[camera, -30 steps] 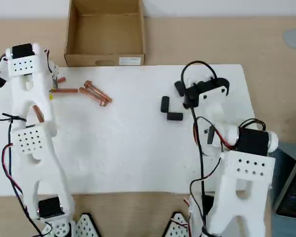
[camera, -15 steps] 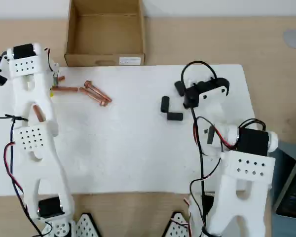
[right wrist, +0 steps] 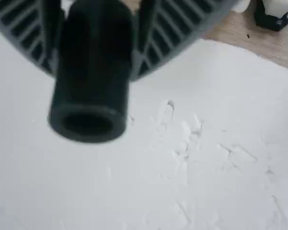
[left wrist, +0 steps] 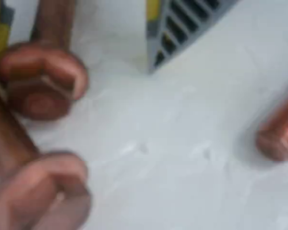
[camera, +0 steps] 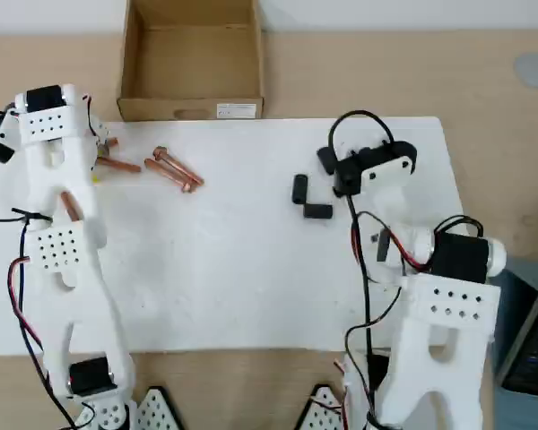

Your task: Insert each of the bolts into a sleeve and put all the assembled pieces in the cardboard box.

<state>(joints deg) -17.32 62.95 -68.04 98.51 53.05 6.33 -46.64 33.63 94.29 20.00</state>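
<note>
Three sleeves are on hand: one is clamped in the right gripper [right wrist: 93,45], its fingers pressed on the sleeve [right wrist: 91,72] with the open bore facing out and down toward the mat [camera: 233,269]; the other two sleeves [camera: 299,189] lie loose on the mat just beside that gripper. Several bolts [camera: 173,169] lie scattered at the mat's far left, well apart from the sleeves; the box [camera: 125,63] sits beyond the mat's far edge and holds nothing yet, so no piece looks assembled.

The left gripper [camera: 99,150] is down among the bolts; its fingers [left wrist: 182,28] stand apart, with one bolt [left wrist: 53,21] in the gap, close to one side and not gripped; one more bolt head crowds right next to it.

The step in hand looks like picking up a bolt to meet the waiting sleeve. To do it well, the left fingers should close on one shank only, since the neighbouring bolts touch or nearly touch and could be dragged along or wedge the grip askew; a grasp near the head would leave the shank free to enter the bore. The right arm does best to hold the sleeve steady with its bore turned toward the left arm; the bolt should line up with the bore before it goes in, or it may catch on the rim.
</note>
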